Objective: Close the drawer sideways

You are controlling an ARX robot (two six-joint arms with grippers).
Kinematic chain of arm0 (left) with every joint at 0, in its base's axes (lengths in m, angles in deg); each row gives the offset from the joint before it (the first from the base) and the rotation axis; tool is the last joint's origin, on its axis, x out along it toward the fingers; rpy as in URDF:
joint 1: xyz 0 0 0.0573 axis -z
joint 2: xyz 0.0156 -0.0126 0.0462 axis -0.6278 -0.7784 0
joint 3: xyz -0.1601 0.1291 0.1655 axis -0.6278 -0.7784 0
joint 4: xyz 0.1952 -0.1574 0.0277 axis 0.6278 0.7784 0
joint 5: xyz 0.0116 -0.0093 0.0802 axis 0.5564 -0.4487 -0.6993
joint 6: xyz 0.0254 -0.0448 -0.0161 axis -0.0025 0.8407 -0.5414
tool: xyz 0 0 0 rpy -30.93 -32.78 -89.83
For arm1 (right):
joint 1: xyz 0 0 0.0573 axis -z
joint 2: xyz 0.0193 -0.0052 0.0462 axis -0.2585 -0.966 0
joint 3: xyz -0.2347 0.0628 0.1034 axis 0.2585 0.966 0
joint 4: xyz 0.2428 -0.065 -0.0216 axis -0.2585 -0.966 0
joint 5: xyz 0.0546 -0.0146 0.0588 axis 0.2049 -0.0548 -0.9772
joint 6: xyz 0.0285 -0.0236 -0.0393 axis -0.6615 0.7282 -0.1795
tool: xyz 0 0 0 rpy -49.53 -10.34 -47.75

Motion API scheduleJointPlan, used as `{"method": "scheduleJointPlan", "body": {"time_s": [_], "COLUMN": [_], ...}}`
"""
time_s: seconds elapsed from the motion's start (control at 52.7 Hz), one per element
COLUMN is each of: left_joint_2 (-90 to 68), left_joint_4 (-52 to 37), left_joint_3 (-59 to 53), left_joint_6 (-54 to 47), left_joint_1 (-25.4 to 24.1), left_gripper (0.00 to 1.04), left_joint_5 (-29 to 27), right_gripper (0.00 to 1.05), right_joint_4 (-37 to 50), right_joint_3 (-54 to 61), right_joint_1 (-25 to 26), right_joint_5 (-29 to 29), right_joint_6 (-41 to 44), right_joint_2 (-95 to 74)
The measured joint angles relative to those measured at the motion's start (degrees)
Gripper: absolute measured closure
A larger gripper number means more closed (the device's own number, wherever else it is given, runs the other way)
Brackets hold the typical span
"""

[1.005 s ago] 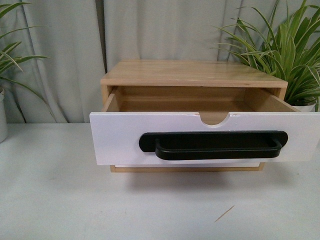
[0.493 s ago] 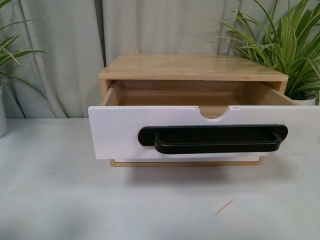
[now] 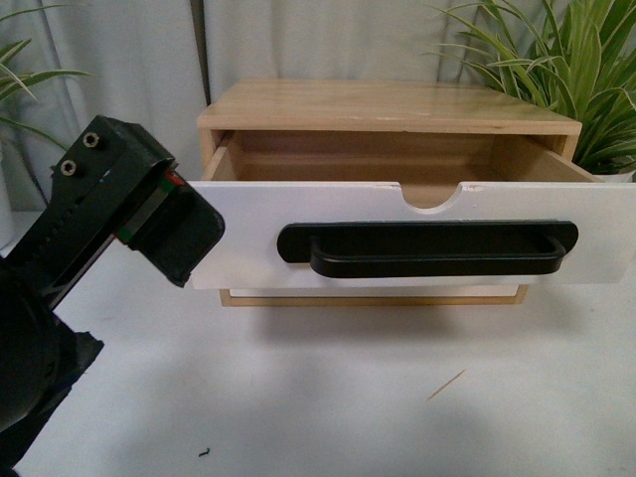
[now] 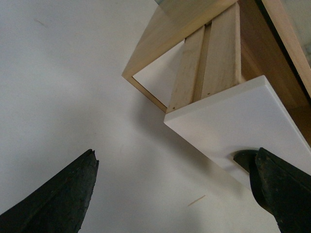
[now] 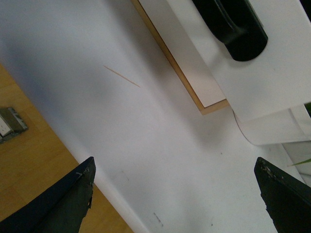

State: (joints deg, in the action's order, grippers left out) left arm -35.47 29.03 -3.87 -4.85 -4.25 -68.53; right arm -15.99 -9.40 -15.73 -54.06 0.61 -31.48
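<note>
The drawer [image 3: 258, 234] has a white front, a long black bar handle [image 3: 427, 248] and a half-round notch in its top edge. It stands pulled out of the wooden cabinet [image 3: 378, 104]. My left arm [image 3: 119, 209] reaches in from the left, its end close to the drawer front's left end. In the left wrist view my left gripper [image 4: 175, 160] is open and empty over the table, with the drawer front's corner [image 4: 243, 121] just ahead. My right gripper [image 5: 175, 165] is open and empty over the table, below the handle's right end [image 5: 238, 34].
Leafy plants stand at the back right [image 3: 566, 70] and far left [image 3: 30, 79]. A thin wood splinter [image 3: 446, 385] lies on the white table in front of the cabinet. The right wrist view shows the table's edge with wooden floor [image 5: 29, 170] beyond, and a white pot [image 5: 272, 126].
My left arm has come into the front view from the lower left, up to the drawer's left end. The view has shifted a little. The drawer stays pulled out.
</note>
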Motion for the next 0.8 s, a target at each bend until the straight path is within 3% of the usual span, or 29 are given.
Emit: {"method": "scheduleJointPlan", "body": {"time_s": [0.379,0.797], "left_joint_2": [-4.83,-9.16], "left_joint_4": [-0.63,-0.5], "left_joint_3": [4.44,8.85], "left_joint_6": [-0.15,-1.31], "left_joint_1": [1.97,2.56], "left_gripper": [0.06,0.06], "left_joint_5": [3.06,5.38], "right_gripper": [0.09,0.09], "right_joint_4": [7.93,12.85], "right_joint_3": [-2.54,-6.84], "right_joint_1": [-7.34,-10.67], "right_joint_5": [6.01,9.03], "right_joint_6": [2.47,2.56], "right_joint_2": [-8.28,-15.3]}}
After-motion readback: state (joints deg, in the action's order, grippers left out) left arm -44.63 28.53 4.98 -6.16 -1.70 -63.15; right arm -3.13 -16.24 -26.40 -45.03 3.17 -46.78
